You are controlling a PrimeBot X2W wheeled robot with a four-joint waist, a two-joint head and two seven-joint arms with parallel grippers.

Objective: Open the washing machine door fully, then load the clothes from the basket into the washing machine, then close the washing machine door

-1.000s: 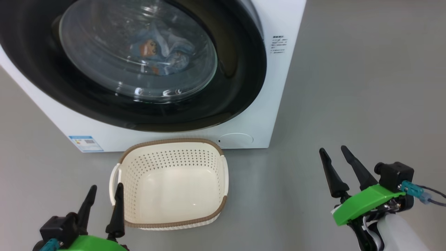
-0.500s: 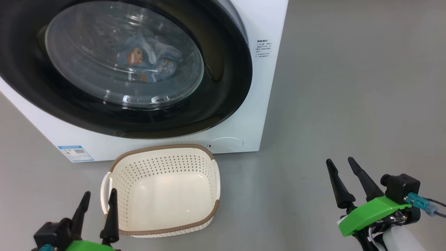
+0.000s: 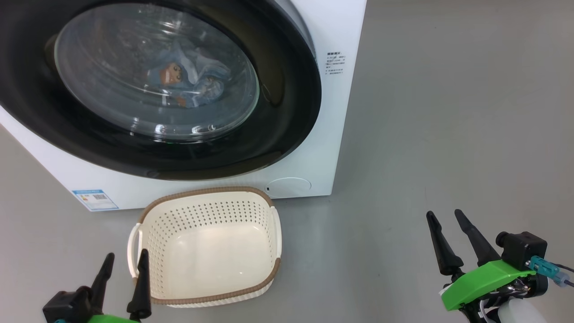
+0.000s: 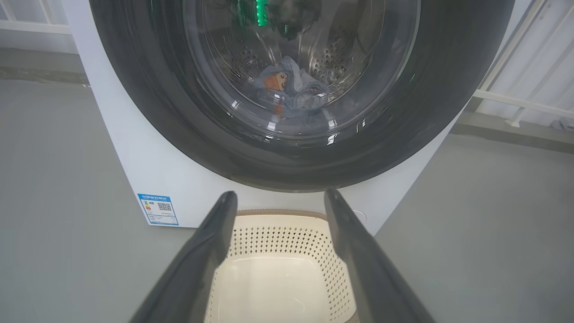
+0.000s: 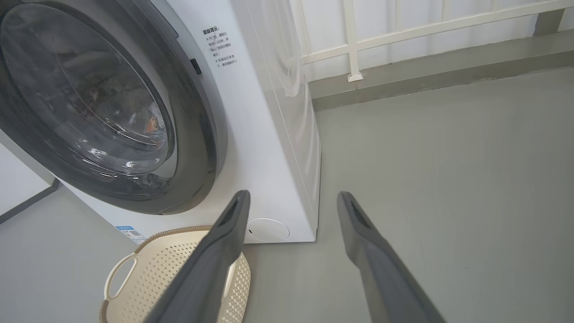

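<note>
The camera and the right end effector have shifted. The washing machine door (image 3: 287,112) is closed, the clothes (image 3: 188,80) behind its glass, the basket (image 3: 202,194) empty just before the washing machine (image 3: 345,36). Left end effector (image 3: 127,254) and right end effector (image 3: 444,213): spread, empty. Task seemingly done.

Bright, soft white light falls evenly. The big round washing machine door (image 3: 157,76), with its shiny black ring and clear glass bowl, has small white glints low on its glass. Green spots (image 4: 258,10) glow at the door's top, maybe a reflection. Below the door, the cream plastic basket with holes (image 3: 210,211) throws only a faint shadow on the grey floor (image 3: 448,112). Also below the door, the long dark fingers (image 4: 202,251) of the left gripper (image 4: 277,195) look blurry. Beside the door, the edge of the white boxy washing machine (image 5: 269,157) bends.
</note>
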